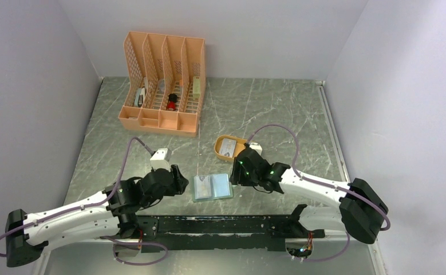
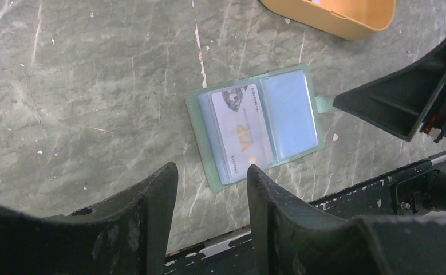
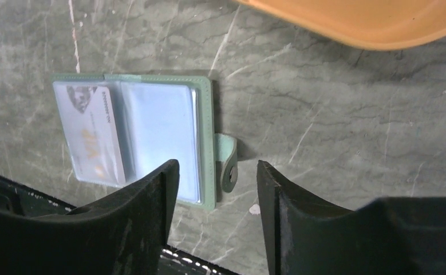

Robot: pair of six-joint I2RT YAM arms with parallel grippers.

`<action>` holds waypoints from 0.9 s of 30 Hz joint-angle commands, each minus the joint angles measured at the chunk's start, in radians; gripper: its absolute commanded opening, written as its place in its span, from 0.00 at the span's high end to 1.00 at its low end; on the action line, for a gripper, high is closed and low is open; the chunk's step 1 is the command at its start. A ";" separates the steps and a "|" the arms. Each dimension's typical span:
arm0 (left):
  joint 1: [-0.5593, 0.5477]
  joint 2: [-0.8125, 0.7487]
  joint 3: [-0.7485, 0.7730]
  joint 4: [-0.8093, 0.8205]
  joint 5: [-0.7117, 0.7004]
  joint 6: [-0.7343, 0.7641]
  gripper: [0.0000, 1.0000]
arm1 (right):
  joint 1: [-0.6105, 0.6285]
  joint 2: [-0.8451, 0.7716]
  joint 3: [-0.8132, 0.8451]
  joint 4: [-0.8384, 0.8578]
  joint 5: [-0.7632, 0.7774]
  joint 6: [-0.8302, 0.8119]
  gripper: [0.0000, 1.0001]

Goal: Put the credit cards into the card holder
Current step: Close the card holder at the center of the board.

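Observation:
The sage-green card holder (image 1: 213,187) lies open and flat on the table between my two grippers. One pale credit card (image 2: 240,132) with gold lettering sits in its left clear sleeve (image 3: 91,137); the right sleeve (image 3: 160,137) looks empty. Another credit card (image 1: 228,147) lies in the yellow tray. My left gripper (image 2: 212,169) is open and holds nothing, just short of the holder's near-left corner. My right gripper (image 3: 217,166) is also open and empty, its fingers on either side of the snap tab (image 3: 229,163) at the holder's right edge.
The mustard-yellow tray (image 1: 219,152) stands just behind the right gripper. A peach lattice desk organizer (image 1: 163,86) with small items stands at the back left. A black rail (image 1: 220,226) runs along the near edge, close below the holder. Walls enclose three sides.

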 commanded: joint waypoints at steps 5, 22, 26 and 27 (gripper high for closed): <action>0.005 -0.012 -0.031 -0.009 0.003 -0.009 0.48 | -0.040 0.059 0.002 0.049 -0.035 -0.046 0.61; 0.005 0.027 -0.034 0.025 0.034 0.030 0.57 | -0.038 -0.082 0.086 -0.120 -0.105 -0.140 1.00; 0.004 0.033 -0.032 0.012 0.024 0.018 0.58 | -0.038 -0.140 0.137 -0.110 -0.193 -0.190 1.00; 0.005 0.035 -0.034 0.012 0.023 0.018 0.58 | -0.038 -0.145 0.149 -0.103 -0.219 -0.205 1.00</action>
